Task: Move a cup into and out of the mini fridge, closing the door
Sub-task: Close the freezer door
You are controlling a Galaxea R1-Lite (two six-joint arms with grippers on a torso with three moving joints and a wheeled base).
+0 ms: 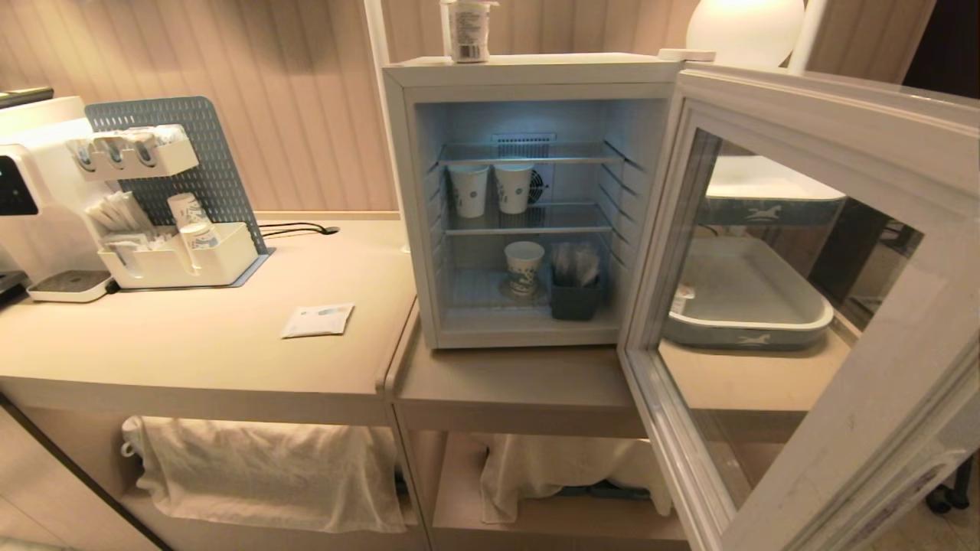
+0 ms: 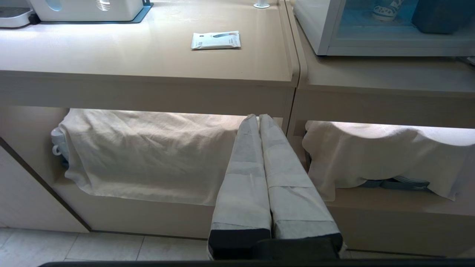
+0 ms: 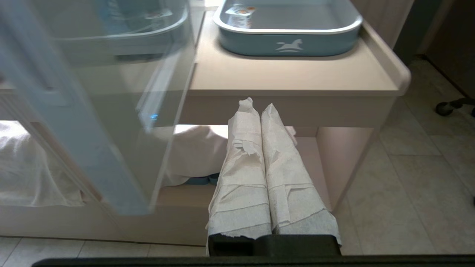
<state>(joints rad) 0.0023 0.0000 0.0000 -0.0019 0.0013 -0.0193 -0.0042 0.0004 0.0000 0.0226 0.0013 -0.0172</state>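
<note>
Below the edge of the beige counter (image 2: 148, 70) we held both arms low, pointing forward. Our left gripper (image 2: 258, 118) was pressed closed and empty, as was our right gripper (image 3: 256, 105). Far above both, the small white tapered plastic cup (image 1: 468, 29) stood atop the white box mini fridge (image 1: 528, 73), whose white-framed glass door (image 1: 804, 306) hung wide open beside our right gripper.

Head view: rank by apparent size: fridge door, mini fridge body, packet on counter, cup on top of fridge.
1. door, though it is swung toward the camera, which inflates it
2. mini fridge
3. packet and cup: similar, and the cup is cropped, so unranked
</note>
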